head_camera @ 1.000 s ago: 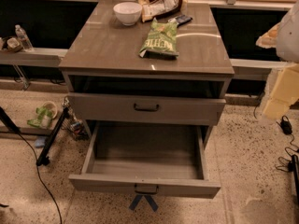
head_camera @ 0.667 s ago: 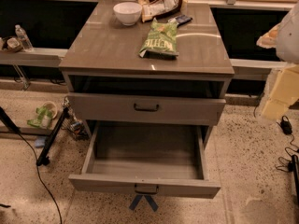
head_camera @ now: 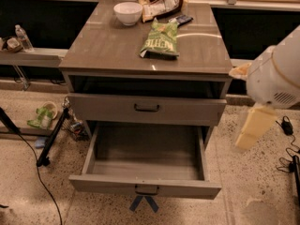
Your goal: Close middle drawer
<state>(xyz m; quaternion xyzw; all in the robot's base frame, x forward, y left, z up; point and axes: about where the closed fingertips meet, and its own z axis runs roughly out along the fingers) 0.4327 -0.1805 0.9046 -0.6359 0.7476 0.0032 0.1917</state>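
The middle drawer (head_camera: 145, 184) is pulled far out of the grey-taupe cabinet (head_camera: 112, 55). It is wide, shallow and empty, with a small dark handle (head_camera: 146, 190) at the centre of its front. Above it, the upper drawer (head_camera: 146, 108) stands slightly out, with a dark gap over it. The lowest drawer is hidden under the open one. My arm's white housing (head_camera: 276, 78) is at the right edge, and the cream-coloured gripper (head_camera: 254, 126) hangs below it. The gripper is to the right of the cabinet, about level with the upper drawer and apart from both drawers.
On the cabinet top are a white bowl (head_camera: 128, 12), a green chip bag (head_camera: 160, 39), another snack bag (head_camera: 161, 3) and a dark flat object (head_camera: 181, 19). A black stand leg and cable (head_camera: 50, 139) lie on the floor at left. More cables (head_camera: 290, 158) are at right.
My arm and gripper have moved down and to the left, closer to the cabinet's right side. The drawers have not moved.
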